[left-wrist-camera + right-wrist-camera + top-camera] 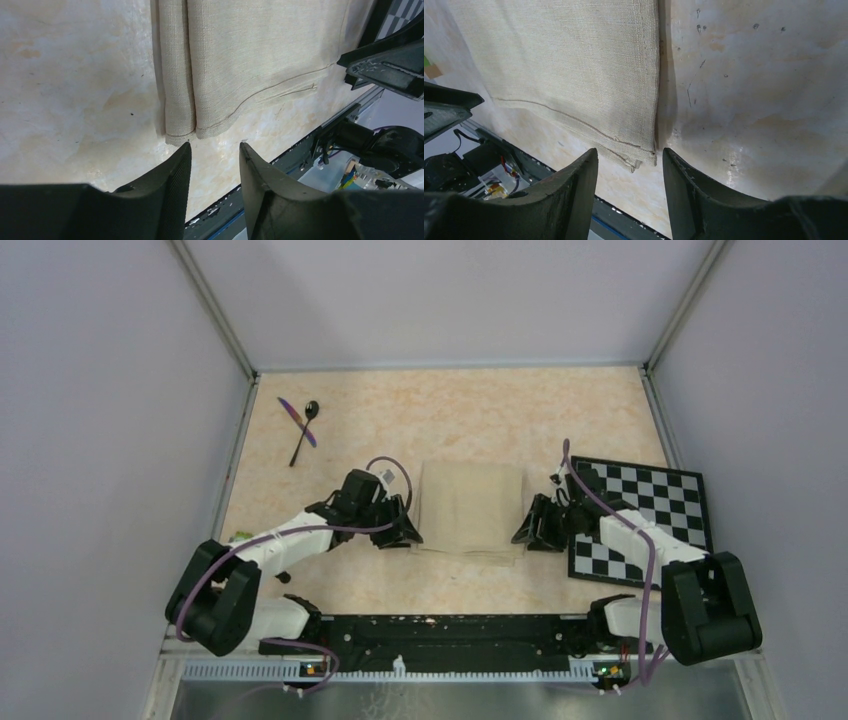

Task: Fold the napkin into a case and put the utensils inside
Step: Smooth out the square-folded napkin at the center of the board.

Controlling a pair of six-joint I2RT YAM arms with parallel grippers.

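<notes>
Sitting in the middle of the desk [400,430], the folded napkin [470,505] has one near corner just ahead of the left pincer [215,150], the other ahead of the right pincer [630,156], both parted and empty.

The left arm [290,535] and right arm [640,530] bend inward, wrists low. The left gripper [215,149] and right gripper [630,154] point toward each other, jaws parted, holding nothing.

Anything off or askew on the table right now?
Minor only. The napkin is folded unevenly: a lower layer peeks out along its near edge. The knife and spoon lie crossed at the far left. Nothing looks spilled or damaged.
</notes>
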